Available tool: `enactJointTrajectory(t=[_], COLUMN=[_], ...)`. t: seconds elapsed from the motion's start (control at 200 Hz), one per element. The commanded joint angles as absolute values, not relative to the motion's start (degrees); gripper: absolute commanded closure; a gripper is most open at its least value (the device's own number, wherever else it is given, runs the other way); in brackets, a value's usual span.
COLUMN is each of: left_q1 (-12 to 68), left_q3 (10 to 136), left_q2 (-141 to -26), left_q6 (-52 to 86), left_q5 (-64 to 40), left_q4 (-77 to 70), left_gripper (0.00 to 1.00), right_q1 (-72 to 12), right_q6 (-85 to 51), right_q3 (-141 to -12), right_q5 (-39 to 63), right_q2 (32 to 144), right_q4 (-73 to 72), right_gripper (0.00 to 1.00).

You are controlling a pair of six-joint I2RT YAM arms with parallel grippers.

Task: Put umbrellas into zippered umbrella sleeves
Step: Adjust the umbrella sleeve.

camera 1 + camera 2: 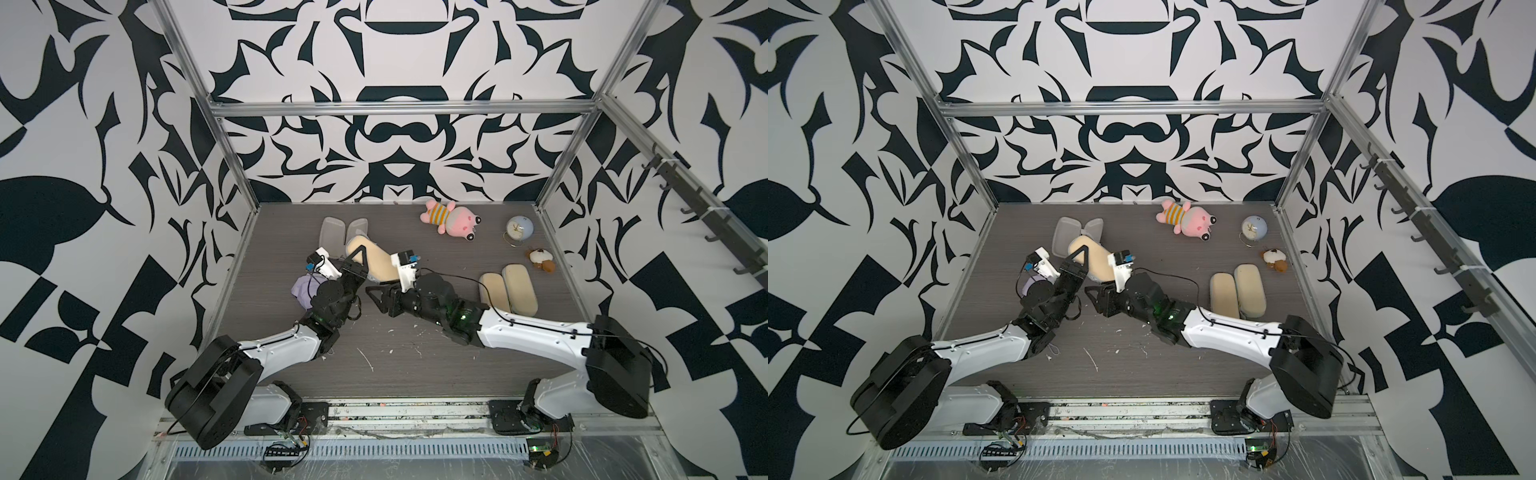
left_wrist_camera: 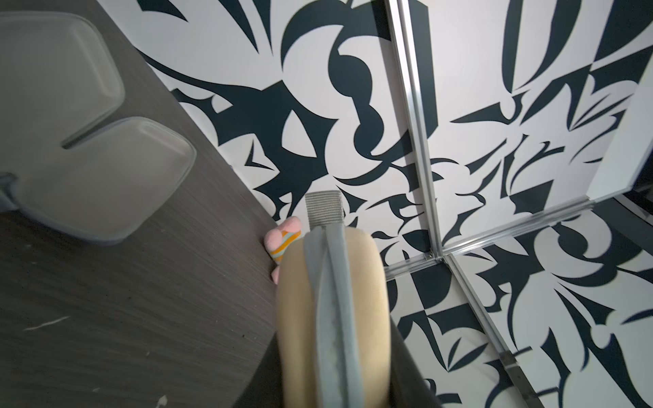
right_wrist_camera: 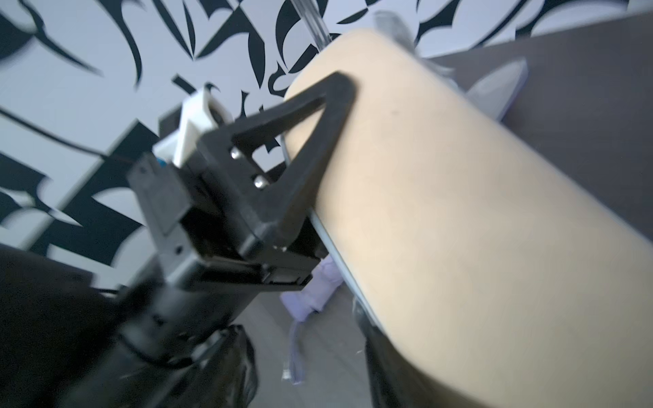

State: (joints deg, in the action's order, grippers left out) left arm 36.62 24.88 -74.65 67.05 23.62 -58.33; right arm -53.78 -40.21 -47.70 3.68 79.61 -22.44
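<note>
The left gripper (image 1: 357,258) is clamped on a closed, oblong beige zippered sleeve (image 1: 383,261). It holds the sleeve tilted above the middle of the dark wood-grain tabletop (image 1: 415,357), toward the left edge. One black triangular finger (image 3: 318,116) lies flat against the sleeve's beige side. In the left wrist view the grey zip seam (image 2: 332,318) runs along the sleeve's top edge and looks zipped shut, with a grey webbing loop (image 2: 323,210) at its far end.

The right gripper (image 1: 376,300) is just beside the near end of that sleeve. Its jaws seem to stand apart with nothing between them, though both top views show them small and dark.

An open clamshell sleeve with pale grey lining (image 1: 343,232) lies spread near the back-left corner. A bunched lavender fabric umbrella (image 1: 303,291) rests by the left edge, partly under the left arm. Two closed beige sleeves (image 1: 508,291) lie side by side, touching, near the right edge.

Along the back edge lies a pink plush toy in a striped shirt (image 1: 451,218). Toward the back-right corner are a small round pale-blue clock (image 1: 519,228) and a little brown-and-white plush (image 1: 542,259).
</note>
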Motion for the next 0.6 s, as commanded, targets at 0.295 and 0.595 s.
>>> enactJointTrajectory(t=[0.295, 0.595], left_q1=[38.41, 40.96], left_q3=[27.92, 29.7], left_q2=[-79.44, -82.15], left_q6=[74.25, 74.29], left_q5=[22.74, 21.43], left_q4=[-72.85, -72.81], left_gripper=[0.98, 0.77], right_q1=[-39.41, -39.34], right_q6=[-64.06, -70.22], right_q3=[-38.75, -41.96], right_q5=[12.14, 19.2], right_q2=[76.55, 86.58], right_q4=[-42.19, -61.91], right_gripper=[0.24, 0.35])
